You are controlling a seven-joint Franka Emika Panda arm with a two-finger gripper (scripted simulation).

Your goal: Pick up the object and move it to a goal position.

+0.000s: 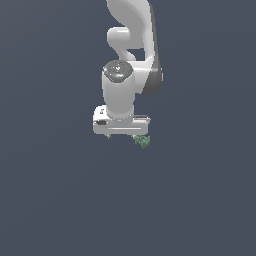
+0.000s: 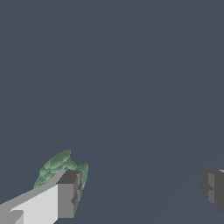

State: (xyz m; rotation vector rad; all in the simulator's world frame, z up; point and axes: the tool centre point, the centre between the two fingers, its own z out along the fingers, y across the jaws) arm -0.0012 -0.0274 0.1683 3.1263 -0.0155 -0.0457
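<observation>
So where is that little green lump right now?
In the exterior view the green lump sits just under the end effector, toward that view's right, outside one finger.

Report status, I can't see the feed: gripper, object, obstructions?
Gripper open, fingers wide apart. Green object not between them, sitting outside one finger, ungrasped. Nothing else visible in the way.

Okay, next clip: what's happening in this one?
A simulated Panda arm has its end effector down beside a tiny mottled green lump. In the wrist view the fingers stand wide apart, and the lump sits by one finger rather than between them. Nothing is grasped yet, and no goal marker is visible.
</observation>
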